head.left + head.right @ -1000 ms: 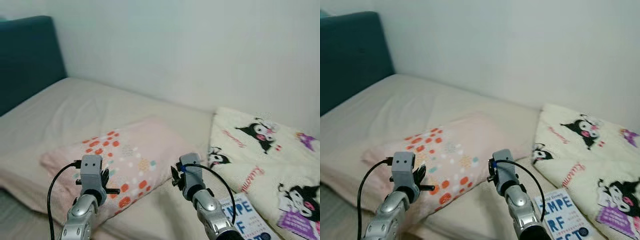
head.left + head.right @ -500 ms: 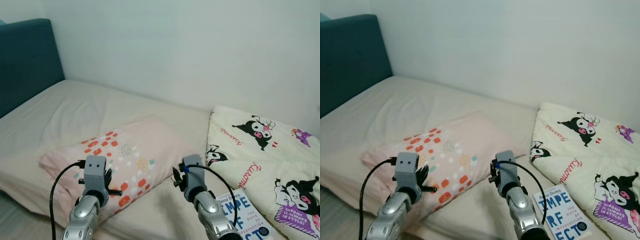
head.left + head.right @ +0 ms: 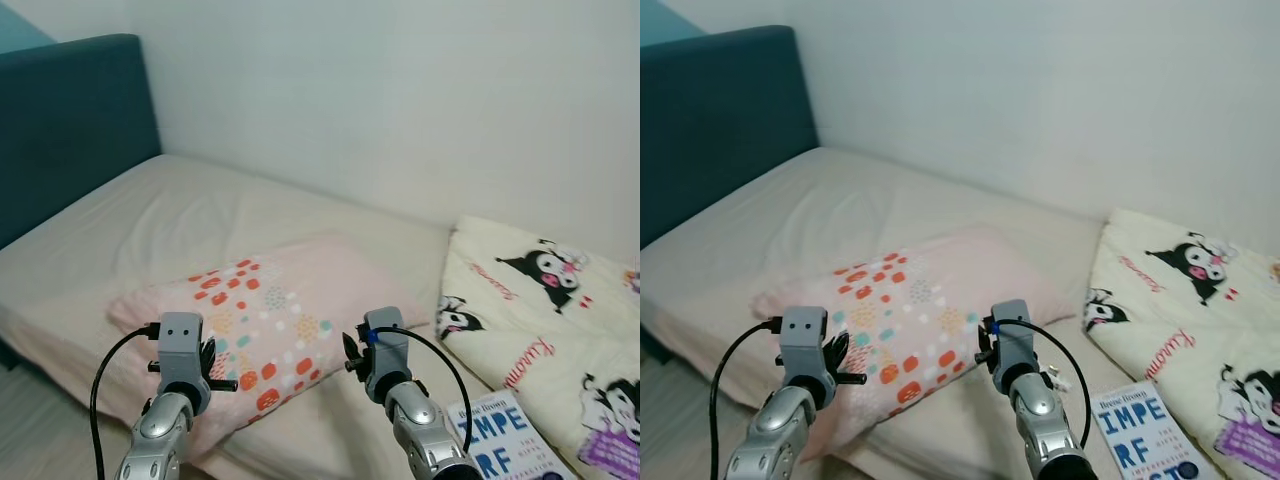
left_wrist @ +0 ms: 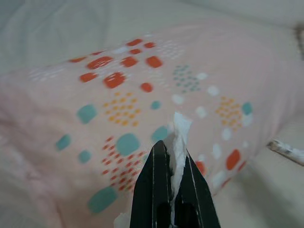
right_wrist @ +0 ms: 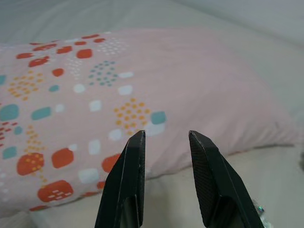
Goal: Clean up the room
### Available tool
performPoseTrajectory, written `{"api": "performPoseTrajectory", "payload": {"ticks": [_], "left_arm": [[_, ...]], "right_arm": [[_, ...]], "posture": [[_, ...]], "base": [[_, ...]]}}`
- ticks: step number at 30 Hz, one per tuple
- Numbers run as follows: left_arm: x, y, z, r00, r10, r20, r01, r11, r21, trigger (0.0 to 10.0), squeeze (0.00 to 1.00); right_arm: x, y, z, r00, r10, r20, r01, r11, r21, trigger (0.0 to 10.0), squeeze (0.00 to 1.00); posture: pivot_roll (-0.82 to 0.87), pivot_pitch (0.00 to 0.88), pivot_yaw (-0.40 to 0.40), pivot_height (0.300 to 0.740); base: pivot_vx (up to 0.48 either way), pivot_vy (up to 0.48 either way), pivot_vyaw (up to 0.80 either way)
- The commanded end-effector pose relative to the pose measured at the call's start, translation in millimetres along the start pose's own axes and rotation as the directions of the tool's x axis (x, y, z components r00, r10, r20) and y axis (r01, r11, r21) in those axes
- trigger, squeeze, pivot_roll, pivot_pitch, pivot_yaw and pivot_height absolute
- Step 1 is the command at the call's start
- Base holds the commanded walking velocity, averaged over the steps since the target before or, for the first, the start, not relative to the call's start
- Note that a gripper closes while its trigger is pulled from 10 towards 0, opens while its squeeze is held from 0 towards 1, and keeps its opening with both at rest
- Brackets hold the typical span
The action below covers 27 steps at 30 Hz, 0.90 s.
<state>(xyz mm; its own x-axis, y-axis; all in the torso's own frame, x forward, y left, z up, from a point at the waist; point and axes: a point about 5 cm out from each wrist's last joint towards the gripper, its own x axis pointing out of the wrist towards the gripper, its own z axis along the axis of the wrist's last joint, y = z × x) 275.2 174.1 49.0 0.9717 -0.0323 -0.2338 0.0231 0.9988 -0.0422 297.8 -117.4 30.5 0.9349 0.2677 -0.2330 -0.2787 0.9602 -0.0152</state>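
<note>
Left tool (image 4: 172, 164) pinching a scrap of white tissue (image 4: 179, 137) over the bed (image 3: 150, 215); right tool (image 5: 166, 140) spread, carrying nothing, above the dotted pink pillow (image 3: 290, 310). Cleanup judged unfinished: cartoon blanket (image 3: 540, 300) rumpled; book (image 3: 1145, 430) lying beside it; small wrapper (image 3: 1058, 378) near the pillow.

The head cameras are looking down over the bed (image 3: 200, 215), while both wrist cameras are facing the spotted pillow (image 5: 142, 80) closely.
</note>
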Motion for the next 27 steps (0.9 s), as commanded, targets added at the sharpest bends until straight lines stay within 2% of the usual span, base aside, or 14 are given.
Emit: {"api": "performPoseTrajectory", "payload": {"ticks": [1, 6, 10, 12, 14, 17, 20, 27], "left_arm": [[0.0, 0.2, -0.1, 1.0, -0.003, -0.009, 0.003, 1.0, 0.004, 10.0, 0.0], [0.2, 1.1, -0.6, 1.0, 0.0, -0.016, 0.0, 1.0, -0.001, 10.0, 0.0], [0.8, 1.1, 0.2, 1.0, -0.002, -0.016, 0.002, 1.0, 0.004, 10.0, 0.0], [1.0, -1.0, 1.4, 1.0, -0.017, -0.021, 0.017, 0.999, 0.034, 10.0, 0.0], [0.8, -1.9, 1.1, 1.0, -0.021, -0.023, 0.021, 0.999, 0.032, 10.0, 0.0], [0.2, -1.2, 0.0, 1.0, -0.008, -0.026, 0.008, 1.0, 0.003, 10.0, 0.0], [0.0, 1.0, -0.1, 1.0, 0.007, -0.029, -0.008, 0.999, -0.041, 10.0, 0.0], [-0.8, 3.4, 1.1, 1.0, 0.008, -0.022, -0.009, 0.999, -0.037, 10.0, 0.0]], "right_arm": [[-0.3, -0.3, -1.8, 1.0, 0.002, -0.015, -0.001, 1.0, 0.018, 10.0, 0.0], [-0.3, 0.6, -1.8, 1.0, 0.004, -0.015, -0.004, 1.0, 0.023, 10.0, 0.0], [-0.5, 0.3, -1.4, 1.0, 0.005, -0.015, -0.005, 1.0, -0.007, 10.0, 0.0], [-0.2, 2.1, 0.2, 1.0, 0.025, -0.008, -0.026, 0.999, -0.033, 10.0, 0.0], [0.1, 3.0, 0.8, 0.999, 0.031, -0.005, -0.032, 0.999, -0.033, 10.0, 0.0], [0.7, 3.6, 1.3, 0.999, 0.032, -0.003, -0.032, 0.999, -0.007, 10.0, 0.0], [0.7, 2.5, 0.3, 1.0, 0.017, -0.008, -0.017, 0.999, 0.047, 10.0, 0.0], [-0.7, 5.3, -2.9, 0.999, 0.044, -0.021, -0.044, 0.999, 0.028, 10.0, 0.0]], "posture": [[0.0, 0.005, -0.122, 0.74], [0.0, 0.006, -0.12, 0.74], [0.0, 0.005, -0.118, 0.74], [0.0, 0.003, -0.118, 0.74], [0.0, 0.003, -0.118, 0.74], [0.0, 0.002, -0.118, 0.74], [0.01, 0.0, -0.119, 0.74], [0.01, 0.0, -0.122, 0.74]], "base": [[0.0, 0.0, 0.0], [0.0, 0.0, 0.0], [0.0, 0.0, 0.0], [0.0, -0.411, 0.74], [0.0, -0.48, 0.8], [0.0, -0.466, 0.53], [0.0, 0.0, 0.0], [0.0, 0.0, 0.0]]}}
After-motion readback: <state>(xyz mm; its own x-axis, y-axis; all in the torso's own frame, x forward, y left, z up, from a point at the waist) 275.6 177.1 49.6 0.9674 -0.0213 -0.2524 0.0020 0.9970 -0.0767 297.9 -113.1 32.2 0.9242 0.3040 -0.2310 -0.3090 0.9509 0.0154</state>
